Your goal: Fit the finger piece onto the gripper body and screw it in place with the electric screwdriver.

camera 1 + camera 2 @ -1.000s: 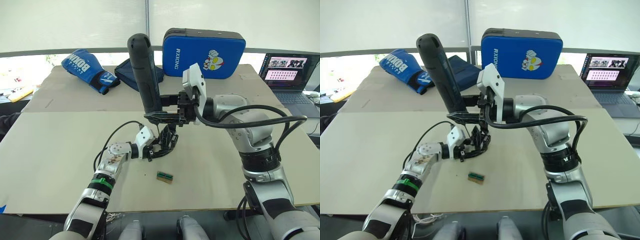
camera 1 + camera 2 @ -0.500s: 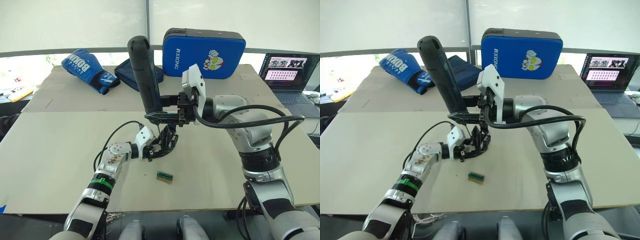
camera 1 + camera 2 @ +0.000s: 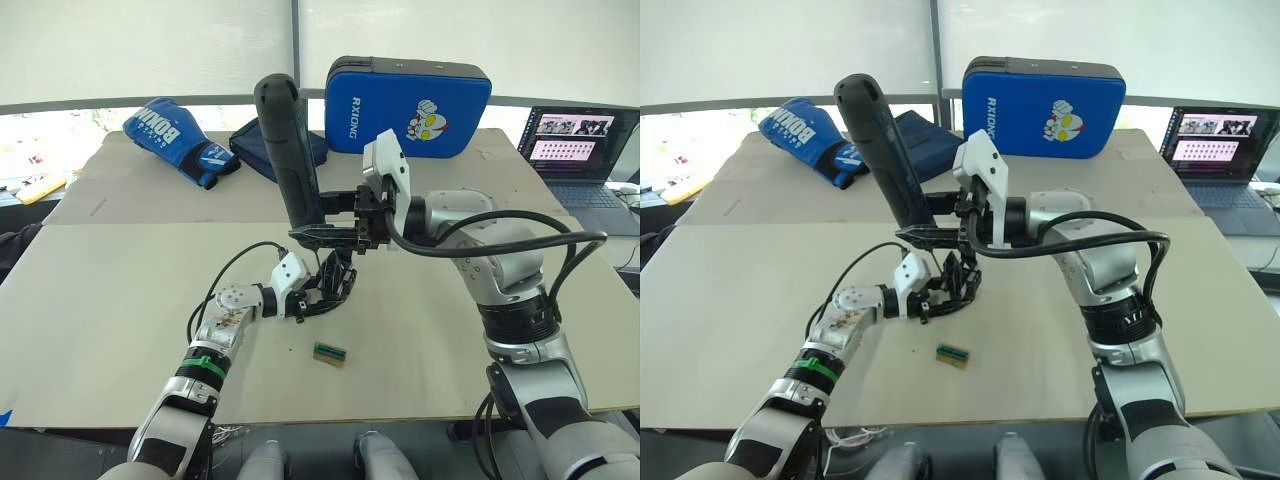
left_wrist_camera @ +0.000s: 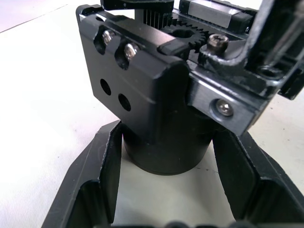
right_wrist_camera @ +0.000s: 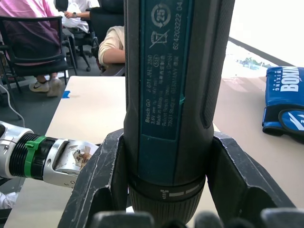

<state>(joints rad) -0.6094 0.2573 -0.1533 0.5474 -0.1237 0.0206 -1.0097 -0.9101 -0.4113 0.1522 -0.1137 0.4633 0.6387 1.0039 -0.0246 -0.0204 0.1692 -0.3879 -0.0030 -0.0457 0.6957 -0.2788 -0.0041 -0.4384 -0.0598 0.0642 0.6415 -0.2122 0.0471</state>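
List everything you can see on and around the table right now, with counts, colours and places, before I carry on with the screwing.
electric screwdriver: 1, dark grey-black, upright over the table middle, bit end down toward the gripper body
gripper body: 1, black, on the table under the screwdriver
small block: 1, green-topped, on the near table, apart from the gripper body
boxing glove: 1, blue, far left of the table
dark blue cloth: 1, behind the screwdriver
strike pad: 1, blue, far middle
laptop: 1, open, far right
table: 1, beige
people: seated, beyond the table in the right wrist view
left gripper: around the gripper body's round base
right gripper: shut on the electric screwdriver
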